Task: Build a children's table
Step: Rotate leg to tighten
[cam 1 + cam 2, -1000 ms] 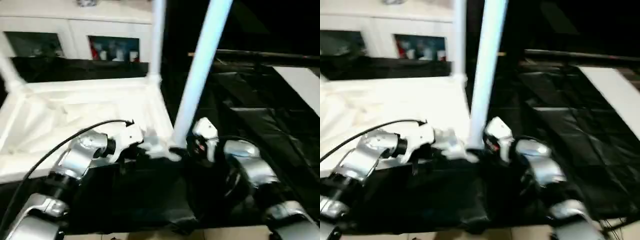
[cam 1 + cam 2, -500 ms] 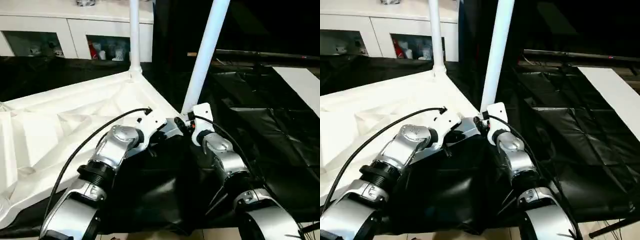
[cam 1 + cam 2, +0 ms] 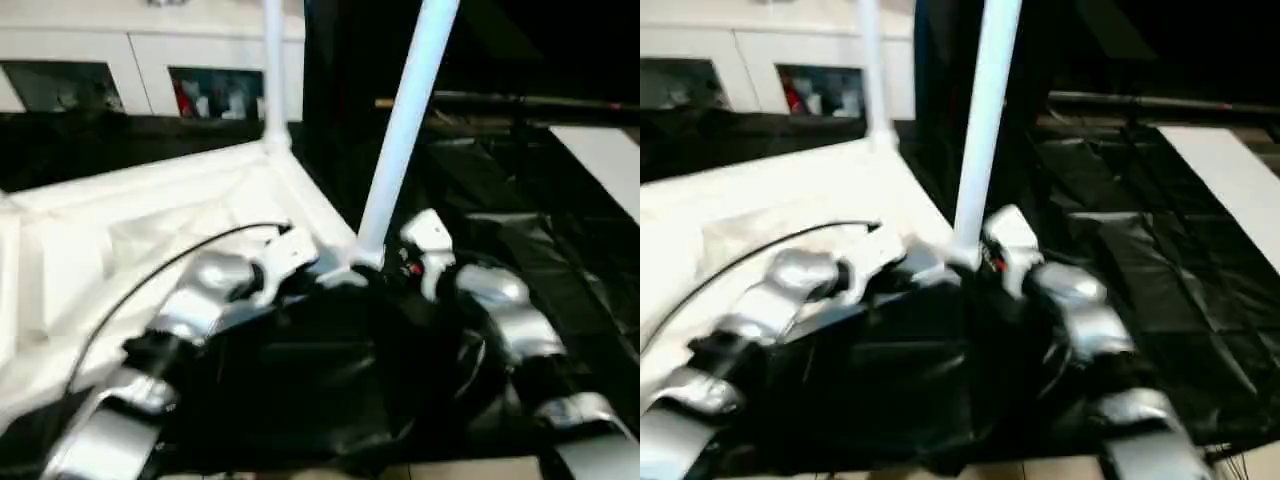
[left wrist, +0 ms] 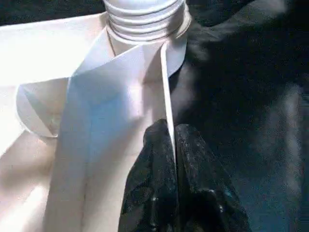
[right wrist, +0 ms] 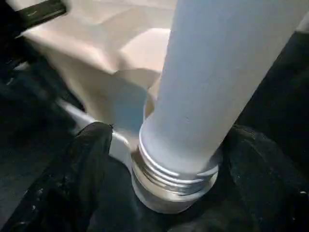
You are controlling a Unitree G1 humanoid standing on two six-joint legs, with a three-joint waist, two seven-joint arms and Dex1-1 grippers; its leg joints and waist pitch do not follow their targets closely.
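The white tabletop (image 3: 150, 230) lay underside-up on black sheeting (image 3: 560, 250), a leg (image 3: 405, 130) standing in its near corner socket. The left gripper (image 4: 171, 159) pinched the tabletop's thin rim beside that socket. The right gripper's fingers (image 5: 87, 159) stood apart on either side of the leg's threaded base.

tabletop (image 3: 150, 215): white, underside up | 2 legs (image 3: 405, 125): upright in corner sockets

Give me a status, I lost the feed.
Left gripper pinching tabletop rim. Right gripper open around near leg, threads still showing at corner socket. Nothing blocking.
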